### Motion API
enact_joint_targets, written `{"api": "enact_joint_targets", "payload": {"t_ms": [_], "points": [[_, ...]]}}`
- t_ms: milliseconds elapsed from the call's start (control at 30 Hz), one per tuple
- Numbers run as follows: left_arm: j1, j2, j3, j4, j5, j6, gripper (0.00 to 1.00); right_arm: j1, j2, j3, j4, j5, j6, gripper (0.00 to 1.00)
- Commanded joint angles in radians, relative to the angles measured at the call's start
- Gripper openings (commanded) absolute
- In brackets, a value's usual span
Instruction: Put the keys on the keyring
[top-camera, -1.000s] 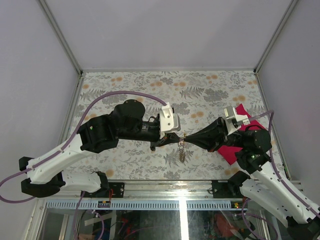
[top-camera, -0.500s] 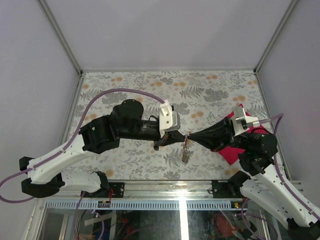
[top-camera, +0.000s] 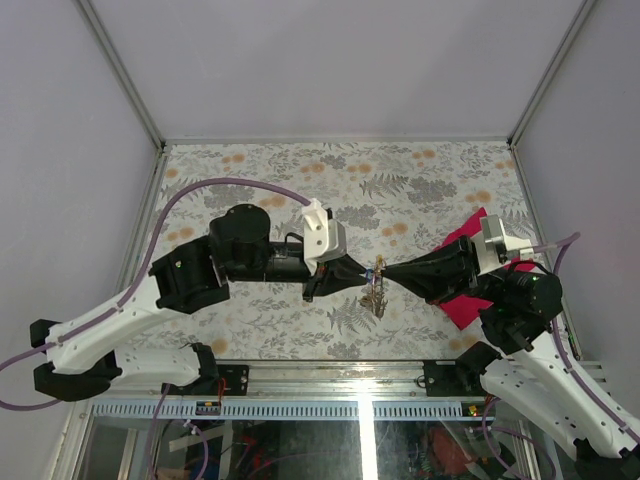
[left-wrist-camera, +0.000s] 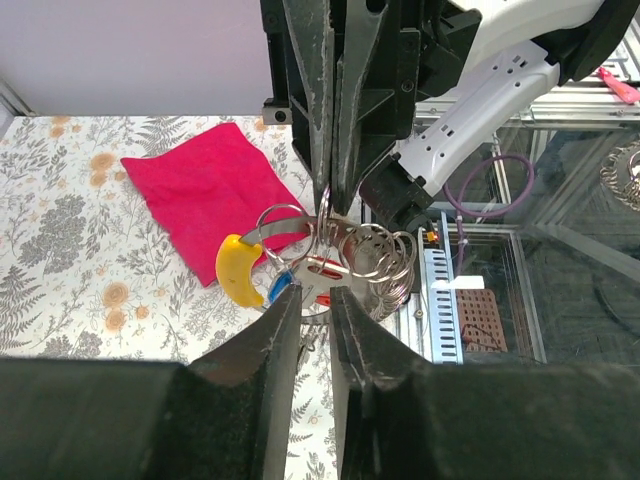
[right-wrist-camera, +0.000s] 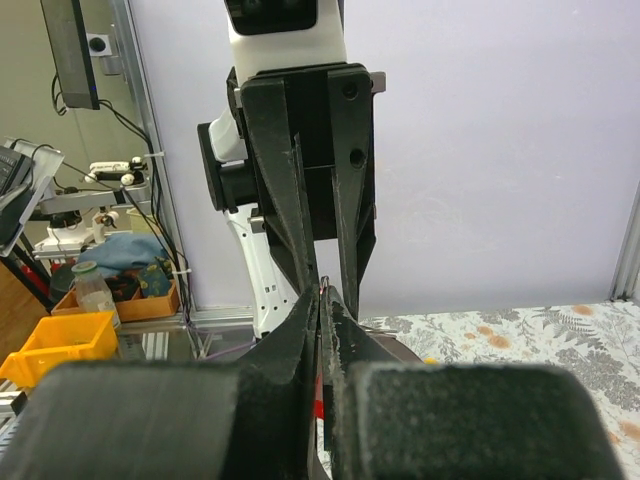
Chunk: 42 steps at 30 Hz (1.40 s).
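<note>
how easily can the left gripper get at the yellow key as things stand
Probably yes. The yellow key hangs at the keyring just beside the left gripper, uncovered; the right gripper pinches the ring from the far side, clear of that key.

Keyring (left-wrist-camera: 372, 252): we see thin silvery metal, smooth and shiny, with glints along its loops.
Keys (left-wrist-camera: 238, 272): we see glossy plastic heads, the yellow one smooth and bright; the blades are too small for us to judge.
Cloth (left-wrist-camera: 210, 190): magenta fabric, matt and soft, slightly fuzzy.
Left gripper (left-wrist-camera: 313, 294): we read matt black plastic, finely ridged, with pale scuffs along the finger edges.
Right gripper (right-wrist-camera: 322, 300): the same matt black plastic, dusty grey near the tips.
Arms (top-camera: 110, 320): smooth white plastic shells with a satin sheen; the joint housings are black and matt.
Cable (top-camera: 225, 183): purple sleeve, smooth, faintly glossy.
Table (top-camera: 420, 175): printed floral covering, flat and matt.
Near rail (top-camera: 330, 368): bare metal, reflective.
</note>
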Motion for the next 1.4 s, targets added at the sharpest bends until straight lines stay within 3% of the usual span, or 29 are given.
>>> {"api": "enact_joint_targets", "payload": {"t_ms": [0, 500, 933, 1000, 1167, 1300, 1367], "points": [[-0.004, -0.055, -0.035, 0.134, -0.041, -0.033, 0.20, 0.005, -0.012, 0.032, 0.064, 0.015, -0.017, 0.00], [-0.005, -0.021, -0.052, 0.196, 0.003, -0.055, 0.28, 0.005, -0.004, 0.043, 0.063, -0.018, -0.012, 0.00], [-0.005, 0.023, -0.019, 0.209, 0.065, -0.053, 0.26, 0.005, 0.002, 0.041, 0.072, -0.024, -0.009, 0.00], [-0.004, 0.026, -0.018, 0.208, 0.067, -0.053, 0.23, 0.005, 0.001, 0.039, 0.069, -0.023, -0.011, 0.00], [-0.004, 0.027, -0.011, 0.206, 0.072, -0.054, 0.01, 0.005, -0.001, 0.032, 0.066, -0.021, -0.013, 0.00], [-0.004, 0.029, 0.004, 0.173, 0.068, -0.050, 0.00, 0.005, -0.013, 0.033, 0.030, -0.016, -0.037, 0.00], [-0.004, 0.032, 0.024, 0.124, 0.055, -0.043, 0.00, 0.005, -0.028, 0.044, -0.029, -0.012, -0.078, 0.06]]}}
